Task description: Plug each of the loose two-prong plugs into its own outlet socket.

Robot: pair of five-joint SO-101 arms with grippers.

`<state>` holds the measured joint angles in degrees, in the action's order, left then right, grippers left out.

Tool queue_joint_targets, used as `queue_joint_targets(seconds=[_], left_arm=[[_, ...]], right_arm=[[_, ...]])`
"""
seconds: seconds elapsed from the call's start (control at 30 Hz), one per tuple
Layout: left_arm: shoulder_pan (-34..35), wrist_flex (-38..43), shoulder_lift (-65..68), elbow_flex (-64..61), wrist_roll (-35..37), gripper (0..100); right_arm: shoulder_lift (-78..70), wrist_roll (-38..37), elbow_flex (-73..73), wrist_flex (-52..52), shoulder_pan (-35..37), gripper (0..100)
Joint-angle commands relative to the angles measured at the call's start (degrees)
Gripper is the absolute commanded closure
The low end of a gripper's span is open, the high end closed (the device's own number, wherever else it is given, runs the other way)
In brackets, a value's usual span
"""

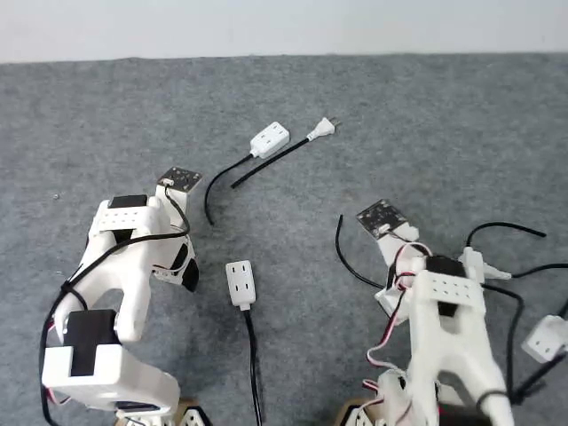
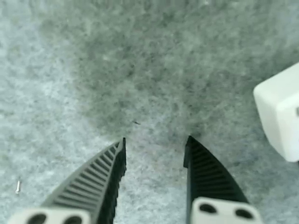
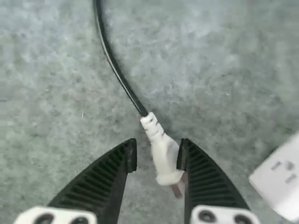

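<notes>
Folded low over the grey felt table (image 1: 426, 124), the right gripper (image 3: 157, 141) stands spread astride a white two-prong plug (image 3: 163, 156), one finger touching it. The left gripper (image 2: 155, 138), also spread, hangs beside a white outlet block (image 2: 280, 116). Farther off lie a second white outlet block (image 1: 270, 139) and a far white plug (image 1: 321, 130).

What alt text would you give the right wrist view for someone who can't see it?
The right gripper, open, straddles a white two-prong plug lying on grey carpet, the plug close against one finger. Its black cord runs away across the carpet, and part of a white outlet socket sits nearby.
</notes>
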<state>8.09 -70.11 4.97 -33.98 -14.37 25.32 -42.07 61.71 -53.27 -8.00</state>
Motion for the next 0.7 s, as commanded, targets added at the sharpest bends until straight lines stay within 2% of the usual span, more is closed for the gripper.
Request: queue_joint_targets(seconds=[0.0, 0.13, 0.33, 0.67], left_arm=[[0.1, 0.8, -2.5, 0.1, -0.5, 80], [0.1, 0.8, -2.5, 0.1, -0.5, 80], [0.1, 0.8, -2.5, 0.1, -0.5, 80], [0.0, 0.8, -2.5, 0.1, -0.5, 80]], right_arm=[[-5.8, -0.5, -5.7, 0.9, 0.5, 85.4], [-12.1, -0.2, -11.3, -2.4, 0.2, 99.3], [-12.5, 2.6, -14.2, -2.6, -2.6, 99.0], [6.2, 14.8, -16.9, -7.5, -3.3, 99.0]])
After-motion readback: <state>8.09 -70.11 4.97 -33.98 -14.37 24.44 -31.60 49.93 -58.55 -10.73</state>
